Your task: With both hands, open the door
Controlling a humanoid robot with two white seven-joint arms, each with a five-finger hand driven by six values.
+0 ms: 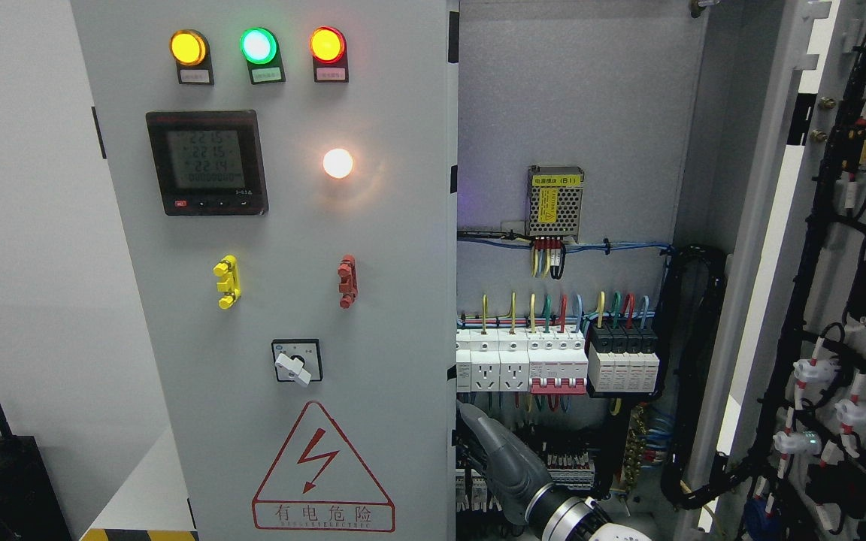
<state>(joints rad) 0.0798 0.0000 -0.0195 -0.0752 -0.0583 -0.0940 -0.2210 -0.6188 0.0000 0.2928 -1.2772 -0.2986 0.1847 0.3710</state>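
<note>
The grey cabinet's left door [290,248] stands shut, carrying four lit lamps, a meter [206,162] and a rotary switch [297,362]. The right door [839,300] is swung wide open to the right, its wired inner face showing. My right hand [487,443] comes up from the bottom edge inside the opening and lies against the left door's right edge [452,421], low down. Its tip is hidden by that edge, so whether it grips the edge is unclear. The left hand is out of view.
Inside the cabinet, a row of breakers and sockets [553,361] sits just above my hand, with a power supply [555,203] higher up and black cable bundles [692,361] at the right. A black box [4,481] stands at lower left by the wall.
</note>
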